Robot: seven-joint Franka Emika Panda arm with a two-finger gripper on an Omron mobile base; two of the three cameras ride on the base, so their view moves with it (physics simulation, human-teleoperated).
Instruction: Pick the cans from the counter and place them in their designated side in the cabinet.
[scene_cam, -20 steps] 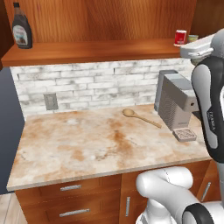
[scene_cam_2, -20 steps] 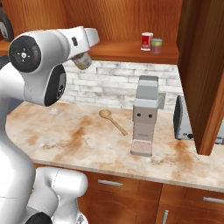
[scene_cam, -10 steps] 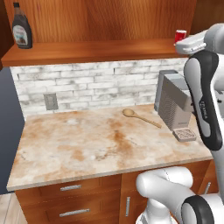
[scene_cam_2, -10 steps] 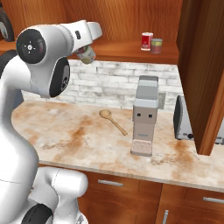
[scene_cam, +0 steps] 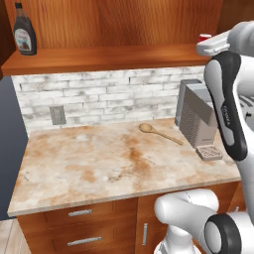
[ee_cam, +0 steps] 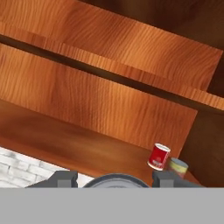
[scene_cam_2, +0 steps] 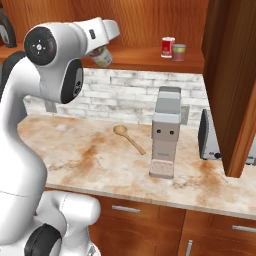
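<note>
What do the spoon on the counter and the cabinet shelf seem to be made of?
The spoon looks like pale, matte wood: uniform tan, no shine. The cabinet shelf looks like reddish-brown wood with a smooth, slightly glossy finish and clear grain lines. The counter appears to be polished, mottled stone.

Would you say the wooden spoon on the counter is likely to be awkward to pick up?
Probably somewhat. The wooden spoon lies flat on the counter, so its thin handle offers little height to grip. It looks rigid and likely light, and may pivot around its rounded bowl if pushed.

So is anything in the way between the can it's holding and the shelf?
Nothing visible. The olive-grey can hangs in the fingers before the cabinet shelf; bare board runs to the red can.
</note>
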